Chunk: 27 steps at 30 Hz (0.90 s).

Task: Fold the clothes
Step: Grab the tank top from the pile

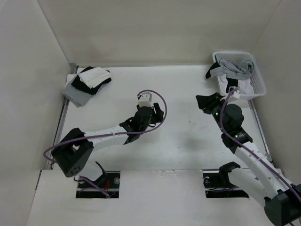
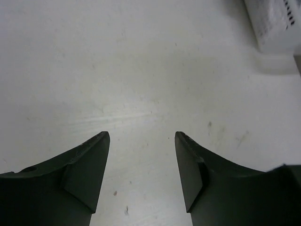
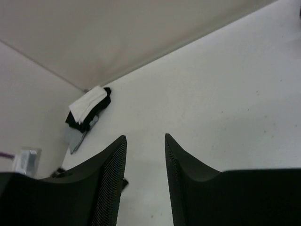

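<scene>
We count two arms, two grippers, one basket and one stack of folded clothes on one white table (image 1: pixel 183 141).

The basket (image 1: pixel 260 80) sits in the upper right of the top view. In it we see three colours of cloth. A crumpled grey T-shirt (image 1: pixel 235 67) lies on top, a black piece (image 1: pixel 211 70) hangs over the left rim, and a white piece (image 1: pixel 244 87) lies at the near end. We cannot tell whether more lies under them.

The stack (image 1: pixel 87 84) is in the upper left corner. It shows three layers: grey at the bottom, black in the middle and white on top.

The left arm (image 1: pixel 108 136) reaches from its base at the lower left up and to the right, low over the table, with its wrist near the middle of the frame. A purple cable loops above the wrist. In its wrist view the left gripper (image 2: pixel 142 134) points down at bare table, its jaws spread wide with nothing between them. A corner of the basket shows at that view's upper right.

The right arm (image 1: pixel 249 155) rises from the lower right and bends toward the basket, its wrist just left of the basket's near end. The right gripper (image 3: pixel 146 136) faces left across the table toward the far stack. Its jaws stand apart and hold nothing.

Neither gripper touches the T-shirt.
</scene>
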Each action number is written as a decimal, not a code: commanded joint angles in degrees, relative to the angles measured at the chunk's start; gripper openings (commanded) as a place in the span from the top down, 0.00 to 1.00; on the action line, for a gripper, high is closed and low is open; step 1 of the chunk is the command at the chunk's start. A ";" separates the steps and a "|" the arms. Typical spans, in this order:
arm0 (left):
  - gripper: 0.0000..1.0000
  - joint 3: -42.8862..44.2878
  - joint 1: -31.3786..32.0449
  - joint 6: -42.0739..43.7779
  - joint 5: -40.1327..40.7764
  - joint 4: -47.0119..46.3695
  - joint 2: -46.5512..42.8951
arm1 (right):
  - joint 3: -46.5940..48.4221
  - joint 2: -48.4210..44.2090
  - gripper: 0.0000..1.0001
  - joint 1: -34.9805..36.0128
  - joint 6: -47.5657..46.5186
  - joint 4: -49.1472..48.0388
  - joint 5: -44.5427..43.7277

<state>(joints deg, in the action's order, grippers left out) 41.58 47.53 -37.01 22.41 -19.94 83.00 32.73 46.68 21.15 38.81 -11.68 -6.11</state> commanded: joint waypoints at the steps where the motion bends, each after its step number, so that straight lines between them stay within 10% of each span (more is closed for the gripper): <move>1: 0.43 -0.98 3.92 2.56 -1.75 0.96 0.05 | 7.77 5.69 0.56 -4.30 -3.21 3.07 -2.50; 13: 0.52 -4.83 7.98 5.81 -6.24 -7.99 2.52 | 27.98 30.03 1.00 -25.13 -3.91 2.45 0.40; 23: 0.56 -10.20 2.18 4.06 -9.23 -14.15 1.46 | 58.82 63.60 0.96 -36.13 -6.64 10.79 -0.75; 27: 0.54 -10.73 0.24 2.65 -11.07 -15.47 1.99 | 67.62 72.92 0.77 -38.06 -7.78 12.73 -0.92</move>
<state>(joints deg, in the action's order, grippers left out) 31.46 48.66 -33.21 13.72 -29.95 86.04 94.06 115.94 -15.75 33.26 -2.04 -6.11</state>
